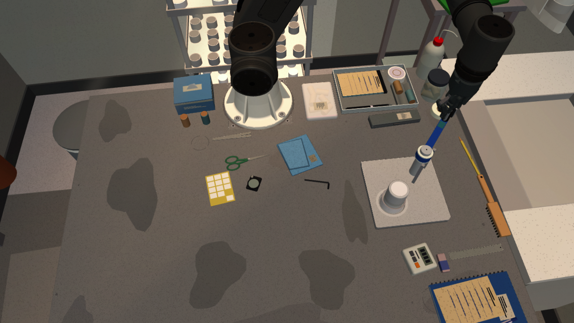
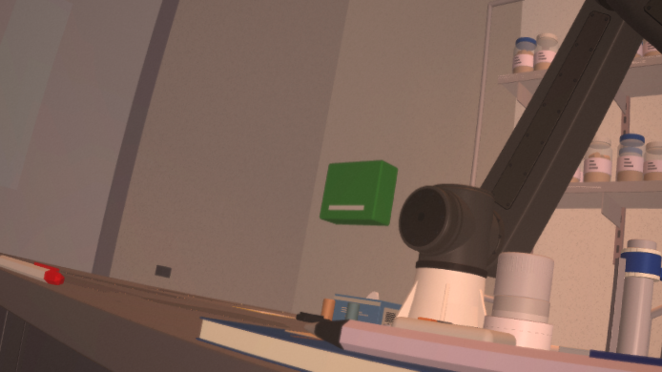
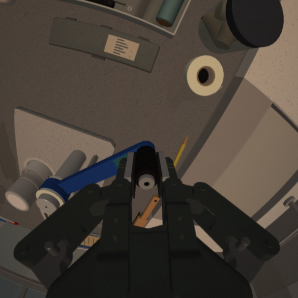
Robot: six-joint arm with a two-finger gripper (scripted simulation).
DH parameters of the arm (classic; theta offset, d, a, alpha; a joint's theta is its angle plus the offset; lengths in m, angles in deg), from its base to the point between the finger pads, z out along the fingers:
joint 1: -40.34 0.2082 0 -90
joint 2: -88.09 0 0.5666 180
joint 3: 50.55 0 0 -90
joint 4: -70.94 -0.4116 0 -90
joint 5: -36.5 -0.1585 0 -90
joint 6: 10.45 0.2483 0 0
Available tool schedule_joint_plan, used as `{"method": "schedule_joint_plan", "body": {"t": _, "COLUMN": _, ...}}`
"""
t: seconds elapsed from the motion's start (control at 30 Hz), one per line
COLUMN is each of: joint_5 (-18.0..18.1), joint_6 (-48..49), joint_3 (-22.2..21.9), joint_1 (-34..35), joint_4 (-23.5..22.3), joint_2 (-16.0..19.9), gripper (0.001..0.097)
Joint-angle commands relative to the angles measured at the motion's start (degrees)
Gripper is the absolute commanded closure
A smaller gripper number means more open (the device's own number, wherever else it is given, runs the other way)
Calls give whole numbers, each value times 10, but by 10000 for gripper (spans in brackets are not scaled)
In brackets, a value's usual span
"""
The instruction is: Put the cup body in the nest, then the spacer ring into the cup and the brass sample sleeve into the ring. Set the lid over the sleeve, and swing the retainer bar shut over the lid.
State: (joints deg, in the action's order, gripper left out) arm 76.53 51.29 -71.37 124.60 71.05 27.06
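Observation:
The grey cup body with its white lid [image 1: 394, 193] stands in the nest of the grey base plate [image 1: 405, 193], and the blue retainer bar [image 1: 435, 134] points away from it, swung out from its post [image 1: 420, 158] toward the table's far right edge. At the bar's free end stands a black knob [image 3: 146, 166], and my gripper [image 3: 146, 173] is closed around that knob. From the second side camera the lidded cup [image 2: 522, 286] and the post [image 2: 639, 295] show, but the gripper is out of sight. The ring and sleeve are hidden inside the cup.
A tray [image 1: 375, 88] with paper and small cylinders sits behind the plate, with a flat grey case [image 1: 394, 117], a tape roll [image 3: 205, 75] and a dark-lidded jar [image 1: 436, 82] nearby. A pencil and brush [image 1: 485, 189] lie to the right near the table edge.

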Motion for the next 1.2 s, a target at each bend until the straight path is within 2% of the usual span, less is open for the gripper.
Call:
{"method": "schedule_joint_plan", "body": {"t": 0.0, "joint_5": 0, "joint_6": 1, "joint_3": -2, "joint_1": 2, "joint_4": -1, "joint_2": -2, "gripper": 901}}
{"method": "schedule_joint_plan", "body": {"t": 1.17, "joint_5": -42, "joint_6": 27, "joint_3": -87, "joint_1": 28, "joint_4": -1, "joint_2": -44, "gripper": 901}}
